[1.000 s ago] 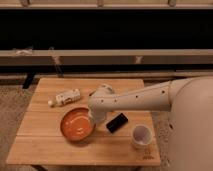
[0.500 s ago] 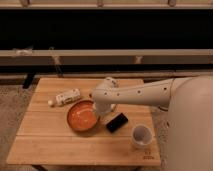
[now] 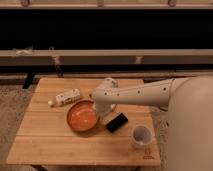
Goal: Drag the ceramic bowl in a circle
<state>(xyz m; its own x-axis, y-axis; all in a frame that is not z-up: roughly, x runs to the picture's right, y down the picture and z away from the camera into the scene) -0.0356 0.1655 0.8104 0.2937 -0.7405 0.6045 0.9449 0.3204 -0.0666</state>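
Observation:
The ceramic bowl (image 3: 81, 116), round, shallow and orange with a darker rim, sits on the wooden table (image 3: 45, 145) left of its centre. My white arm reaches in from the right. My gripper (image 3: 101, 108) points down at the bowl's right rim, and its wrist hides that part of the rim. The bowl looks empty.
A white bottle (image 3: 67, 97) lies on its side just behind the bowl to the left. A flat black object (image 3: 116, 122) lies right of the bowl. A small white cup (image 3: 141, 135) stands near the table's front right. A dark bench runs behind the table.
Over the last second the bowl and my gripper moved away from the front edge and to the right, toward the bottle. In the last half second they barely shifted.

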